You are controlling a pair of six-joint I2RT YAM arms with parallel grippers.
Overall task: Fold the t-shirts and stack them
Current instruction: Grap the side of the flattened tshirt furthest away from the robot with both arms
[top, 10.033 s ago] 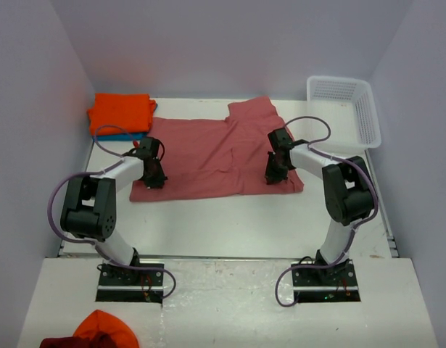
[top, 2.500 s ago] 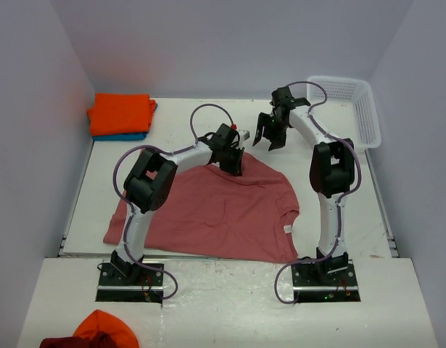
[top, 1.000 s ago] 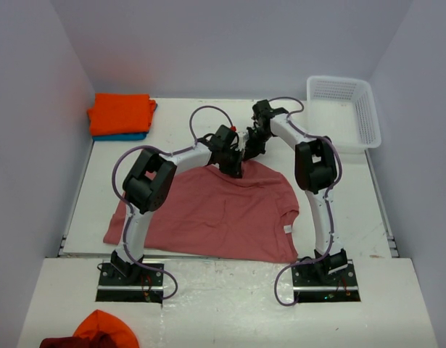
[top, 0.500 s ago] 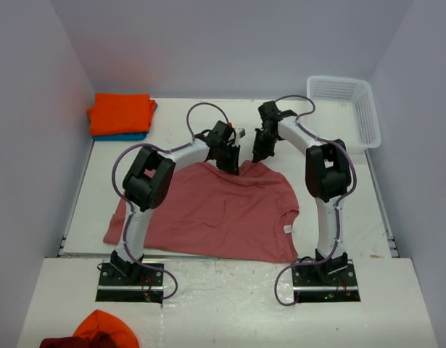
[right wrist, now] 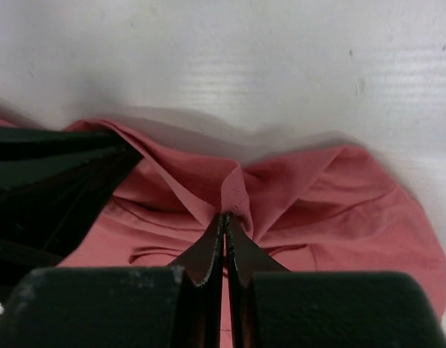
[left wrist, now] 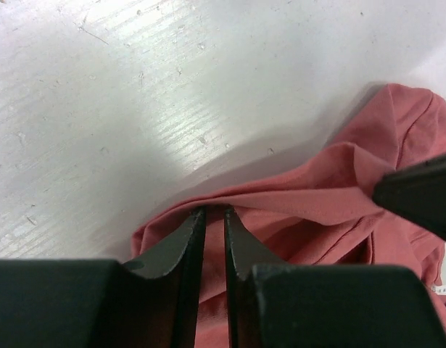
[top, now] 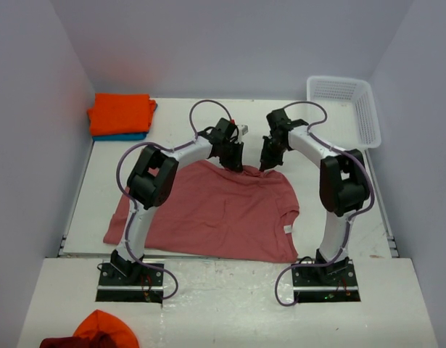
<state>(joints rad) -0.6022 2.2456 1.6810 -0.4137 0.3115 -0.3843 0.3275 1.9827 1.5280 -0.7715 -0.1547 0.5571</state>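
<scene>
The salmon-red t-shirt point(top: 215, 210) lies spread across the middle of the table, its small white tag point(top: 287, 229) near the right hem. Both grippers meet at its bunched far edge. My left gripper point(top: 236, 164) stands over that edge. In the left wrist view its jaws point(left wrist: 214, 211) are a narrow gap apart at a fold of the shirt point(left wrist: 331, 203). My right gripper point(top: 267, 164) is shut, pinching a raised fold point(right wrist: 233, 190) at its tips point(right wrist: 226, 215). An orange t-shirt point(top: 121, 112) lies folded on a teal-blue one point(top: 125, 136) at the far left.
A white lattice basket point(top: 344, 109) stands at the far right corner. The two grippers are a few centimetres apart, each showing as a dark shape in the other's wrist view. Orange and dark red cloth point(top: 99, 330) lies off the table, front left.
My left gripper's jaws have parted slightly at the shirt's far edge. My right gripper has shifted a little right and nearer, staying shut on a fold there.
</scene>
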